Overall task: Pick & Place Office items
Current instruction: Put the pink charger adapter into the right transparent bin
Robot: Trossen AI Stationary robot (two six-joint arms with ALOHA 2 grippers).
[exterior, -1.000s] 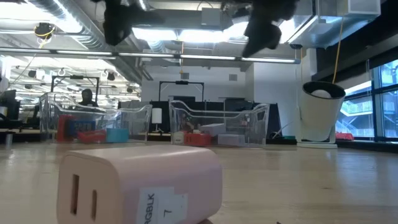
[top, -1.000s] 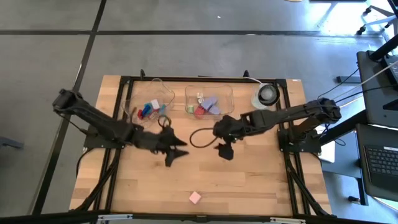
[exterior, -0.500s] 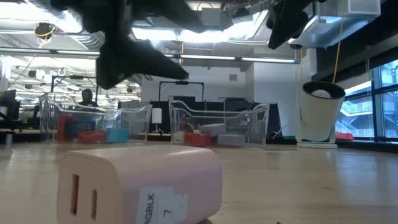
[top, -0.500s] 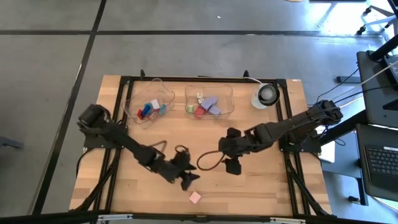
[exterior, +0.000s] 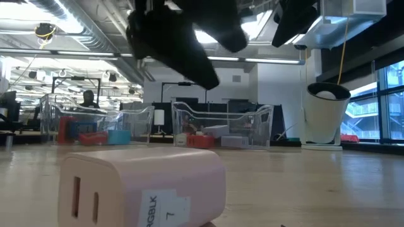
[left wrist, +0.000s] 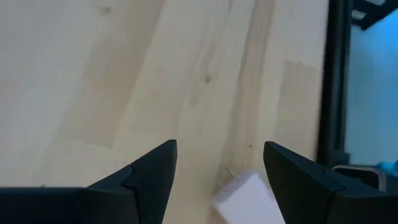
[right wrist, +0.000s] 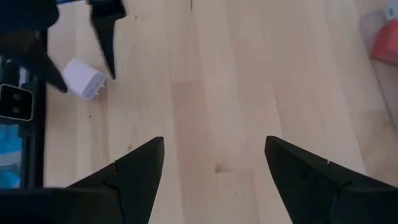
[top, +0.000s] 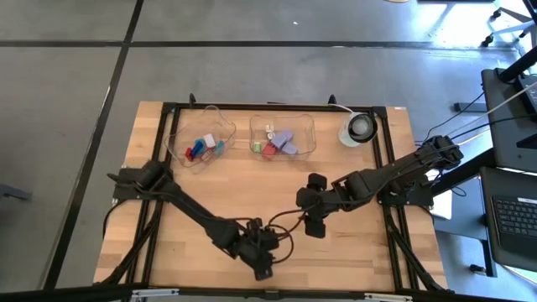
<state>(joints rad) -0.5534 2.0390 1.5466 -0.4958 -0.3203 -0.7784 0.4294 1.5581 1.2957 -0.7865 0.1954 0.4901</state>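
A pink block (exterior: 142, 186) lies flat on the wood close to the table's near edge. It shows pale in the left wrist view (left wrist: 245, 199) and the right wrist view (right wrist: 84, 79). My left gripper (top: 261, 267) hovers open above it and hides it in the high view. Its fingers (left wrist: 155, 163) stand to either side of the block, clear of it. My right gripper (top: 312, 221) hangs open over the table's middle, with bare wood between its fingers (right wrist: 214, 142). More office items, in blue, red, teal, lavender and green, lie in two clear trays.
The two clear trays (top: 200, 143) (top: 282, 134) stand side by side at the far edge. A round white object with a dark centre (top: 359, 128) sits to their right. Black frame bars (top: 386, 168) run along the table's sides. Bare wood lies between trays and grippers.
My left gripper has swung from the table's middle toward the near edge and somewhat to the right. It has sunk and tipped further down until it stands over the pink block. My right gripper has drifted a little toward the near edge. Both stay open.
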